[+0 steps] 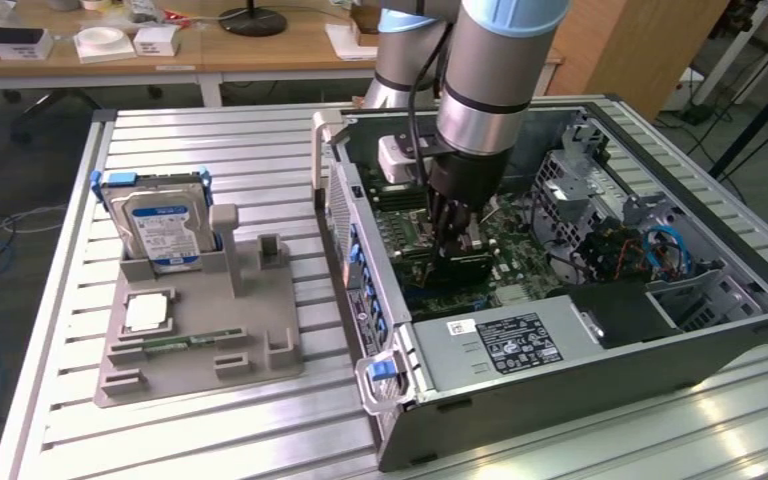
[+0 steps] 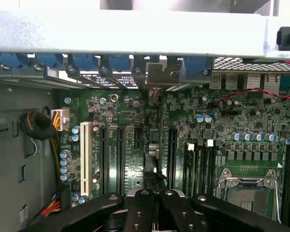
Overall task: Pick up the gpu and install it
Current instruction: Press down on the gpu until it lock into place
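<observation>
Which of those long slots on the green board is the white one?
The white slot is the outermost of the row, nearest the yellow and black cable bundle. The other long slots beside it are all black.

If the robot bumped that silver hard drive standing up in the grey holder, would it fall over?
Probably not easily. The hard drive stands on its edge, which looks tippy, but its lower end sits in a slot of the grey holder. It looks like a stiff metal box, so it is likely heavy for its size and wouldn't bend.
</observation>
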You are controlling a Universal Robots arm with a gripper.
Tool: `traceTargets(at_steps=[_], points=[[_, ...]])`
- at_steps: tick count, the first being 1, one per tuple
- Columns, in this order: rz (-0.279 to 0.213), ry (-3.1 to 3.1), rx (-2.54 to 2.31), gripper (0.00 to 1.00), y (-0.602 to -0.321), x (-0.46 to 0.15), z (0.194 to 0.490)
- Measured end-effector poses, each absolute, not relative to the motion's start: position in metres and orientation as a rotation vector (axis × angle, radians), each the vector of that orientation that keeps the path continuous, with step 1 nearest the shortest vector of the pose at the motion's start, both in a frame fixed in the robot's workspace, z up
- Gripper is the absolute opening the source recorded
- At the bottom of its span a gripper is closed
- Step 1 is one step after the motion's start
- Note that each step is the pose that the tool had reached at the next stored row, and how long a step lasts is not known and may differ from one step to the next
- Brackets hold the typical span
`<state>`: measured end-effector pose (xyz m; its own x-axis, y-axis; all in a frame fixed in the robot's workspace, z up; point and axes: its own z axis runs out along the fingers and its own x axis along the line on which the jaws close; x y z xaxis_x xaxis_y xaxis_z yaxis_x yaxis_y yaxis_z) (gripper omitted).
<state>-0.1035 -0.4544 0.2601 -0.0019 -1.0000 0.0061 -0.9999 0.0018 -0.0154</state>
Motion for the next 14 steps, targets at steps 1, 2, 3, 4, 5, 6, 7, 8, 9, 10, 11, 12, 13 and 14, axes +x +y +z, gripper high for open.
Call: traceTargets(at_steps=[1,2,3,4,5,6,7,8,9,10,11,12,13,14], points=[[-0.024,2.219,-2.215,0.11,-0.454,-0.103,0.26],[-0.024,2.219,-2.214,0.11,-0.454,-0.103,0.261],[-0.023,2.218,-2.213,0.11,-0.454,-0.103,0.262],[-0.022,2.216,-2.212,0.11,-0.454,-0.103,0.263],[-0.022,2.217,-2.212,0.11,-0.454,-0.103,0.266],[-0.023,2.218,-2.214,0.11,-0.454,-0.104,0.27],[-0.024,2.218,-2.214,0.11,-0.454,-0.103,0.273],[-0.024,2.218,-2.214,0.11,-0.454,-0.104,0.277],[-0.025,2.218,-2.214,0.11,-0.454,-0.104,0.28],[-0.027,2.218,-2.214,0.11,-0.454,-0.105,0.284],[-0.029,2.217,-2.213,0.11,-0.454,-0.107,0.287],[-0.032,2.215,-2.211,0.11,-0.454,-0.11,0.29],[-0.035,2.214,-2.21,0.11,-0.454,-0.113,0.292],[-0.038,2.213,-2.209,0.11,-0.454,-0.117,0.294]])
